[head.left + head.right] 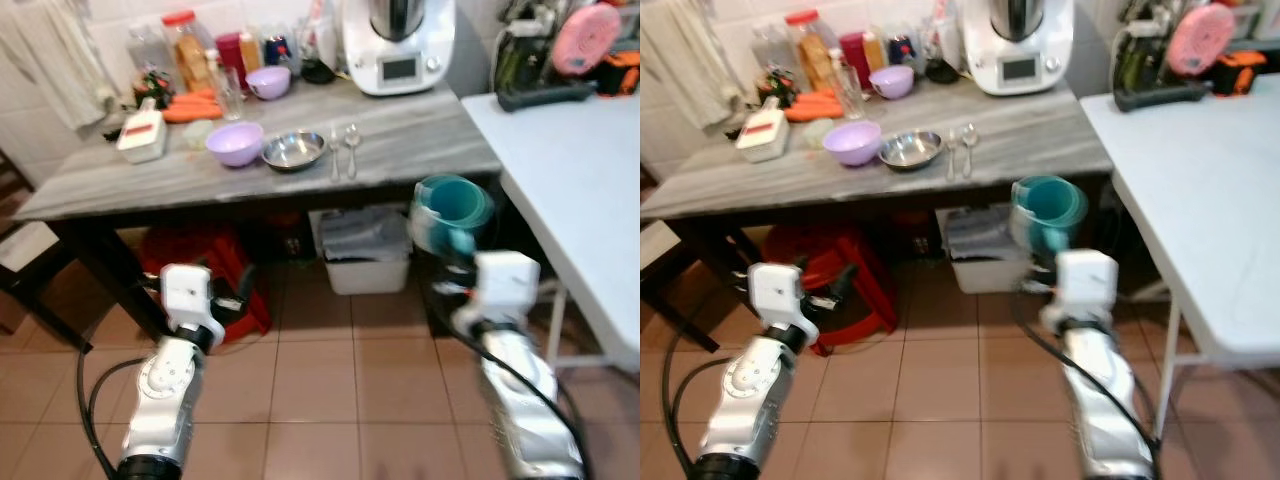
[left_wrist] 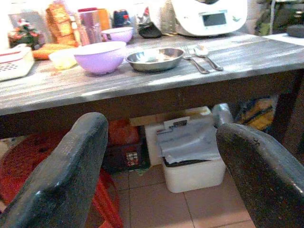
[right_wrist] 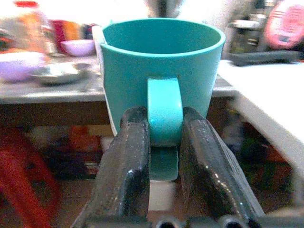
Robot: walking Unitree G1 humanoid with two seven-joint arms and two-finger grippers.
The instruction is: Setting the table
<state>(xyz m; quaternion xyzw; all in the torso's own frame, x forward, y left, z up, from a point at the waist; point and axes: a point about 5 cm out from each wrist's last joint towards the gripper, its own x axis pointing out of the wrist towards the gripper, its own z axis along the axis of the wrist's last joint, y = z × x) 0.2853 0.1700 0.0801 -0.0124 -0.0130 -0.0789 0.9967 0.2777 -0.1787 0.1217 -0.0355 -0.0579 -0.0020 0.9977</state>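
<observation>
My right gripper [image 3: 164, 137] is shut on the handle of a teal mug [image 3: 161, 66], held upright above table-top height in front of the grey wooden table [image 1: 420, 140]; the mug [image 1: 452, 205] also appears in the left eye view. On the table lie a purple bowl [image 1: 235, 143], a steel bowl [image 1: 294, 150], and a fork and spoon [image 1: 343, 148] side by side. My left gripper [image 2: 156, 156] is open and empty, a little above table-top height in front of the table. A white table [image 1: 580, 180] stands to the right.
A white kitchen machine [image 1: 398, 45], jars, a glass, carrots and a small purple bowl [image 1: 268, 81] crowd the table's back. Under it sit a red stool [image 1: 205, 265] and a white bin [image 1: 367, 255]. Gear [image 1: 560, 55] rests at the white table's far end. Tiled floor lies below.
</observation>
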